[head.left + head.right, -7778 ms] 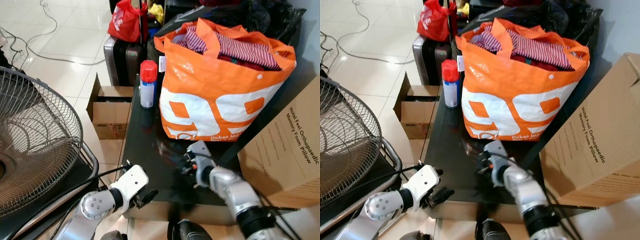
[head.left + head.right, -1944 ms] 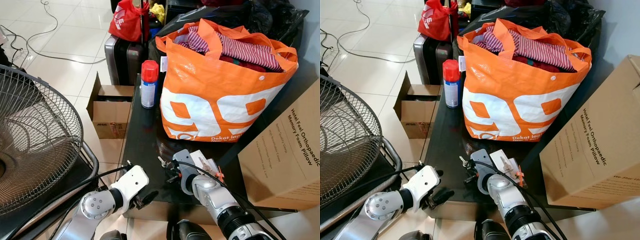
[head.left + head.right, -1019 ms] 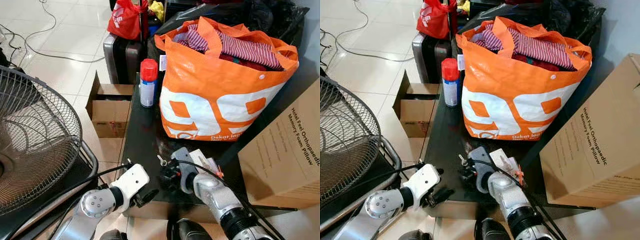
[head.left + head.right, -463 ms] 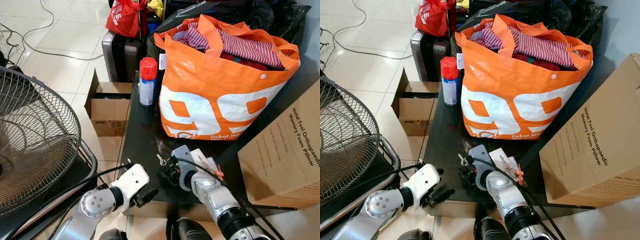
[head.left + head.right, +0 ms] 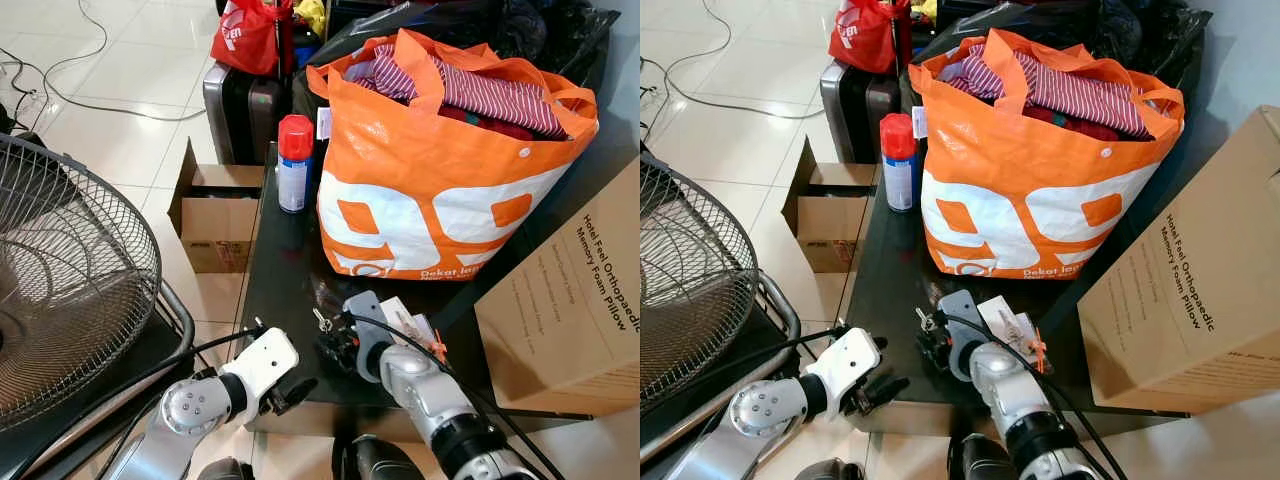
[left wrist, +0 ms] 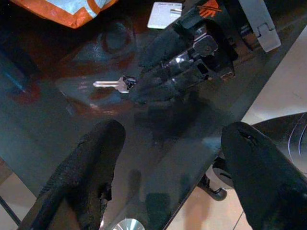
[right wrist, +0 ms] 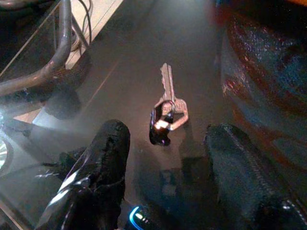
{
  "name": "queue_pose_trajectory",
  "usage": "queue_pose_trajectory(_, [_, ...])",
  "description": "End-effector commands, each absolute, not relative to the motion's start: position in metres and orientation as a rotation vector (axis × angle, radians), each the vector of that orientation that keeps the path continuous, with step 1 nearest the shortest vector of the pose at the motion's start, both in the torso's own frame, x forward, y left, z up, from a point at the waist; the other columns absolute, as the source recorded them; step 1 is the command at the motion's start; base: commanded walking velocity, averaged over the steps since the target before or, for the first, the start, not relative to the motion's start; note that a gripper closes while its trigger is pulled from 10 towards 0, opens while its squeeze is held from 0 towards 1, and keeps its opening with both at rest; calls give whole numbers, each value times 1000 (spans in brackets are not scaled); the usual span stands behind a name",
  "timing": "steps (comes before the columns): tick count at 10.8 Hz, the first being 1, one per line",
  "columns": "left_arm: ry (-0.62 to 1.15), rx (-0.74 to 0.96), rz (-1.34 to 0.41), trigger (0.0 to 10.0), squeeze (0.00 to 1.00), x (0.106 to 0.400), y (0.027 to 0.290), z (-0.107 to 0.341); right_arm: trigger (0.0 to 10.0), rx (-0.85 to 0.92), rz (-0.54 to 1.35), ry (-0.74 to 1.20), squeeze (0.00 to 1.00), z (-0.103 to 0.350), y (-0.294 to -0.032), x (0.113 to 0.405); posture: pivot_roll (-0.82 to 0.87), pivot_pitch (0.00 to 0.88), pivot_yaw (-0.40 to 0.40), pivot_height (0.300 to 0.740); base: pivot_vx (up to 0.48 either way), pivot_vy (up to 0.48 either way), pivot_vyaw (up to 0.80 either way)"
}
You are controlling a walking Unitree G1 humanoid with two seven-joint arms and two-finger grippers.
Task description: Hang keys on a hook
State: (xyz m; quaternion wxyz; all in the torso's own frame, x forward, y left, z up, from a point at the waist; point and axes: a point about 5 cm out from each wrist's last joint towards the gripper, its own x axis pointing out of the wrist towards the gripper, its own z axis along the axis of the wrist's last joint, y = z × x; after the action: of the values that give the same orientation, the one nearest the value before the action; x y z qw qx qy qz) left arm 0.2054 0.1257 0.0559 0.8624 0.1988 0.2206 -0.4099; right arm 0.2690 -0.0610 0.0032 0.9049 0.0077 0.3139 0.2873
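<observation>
Currently the key [image 7: 169, 104] lies flat on the dark glossy table [image 5: 282, 275], near its front edge, just ahead of the right gripper [image 7: 165, 165]. Right wrist view: the two black fingers [image 7: 103, 158] stand spread apart, one to each side of the key's bow end, and neither is seen touching it. A small dark fob or ring piece sits at the bow; the blade points away from the gripper. Left gripper [image 6: 165, 163] hovers at the table's front edge with fingers also apart, empty, looking across at the right gripper and the key. Behind the key stands an orange bag [image 5: 440, 170] full of clothes; a spray can [image 5: 294, 165] sits further back on the table, and a small white card [image 5: 405, 320] lies beside the right wrist. A hook can be made out on the white card. Judgement: the grasp is not yet made. Risks from here: the key is thin and flat on a slick surface, so closing fingers may ride over it or skate it forward; a sideways nudge could push it off the front edge, which is near. Pinching only the fob would leave the key dangling and swinging.
</observation>
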Motion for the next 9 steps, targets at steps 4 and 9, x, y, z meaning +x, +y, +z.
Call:
queue_pose_trajectory(4, [474, 417, -877, 10000, 0, 203, 123, 53, 9098, 17, 578, 655, 0, 1, -63, 269, 25, 132, -85, 740, 0, 0, 0])
queue_pose_trajectory(9, [475, 416, -875, 10000, 0, 204, 124, 55, 1765, 23, 536, 685, 0, -5, -61, 271, 30, 152, -83, 740, 0, 0, 0])
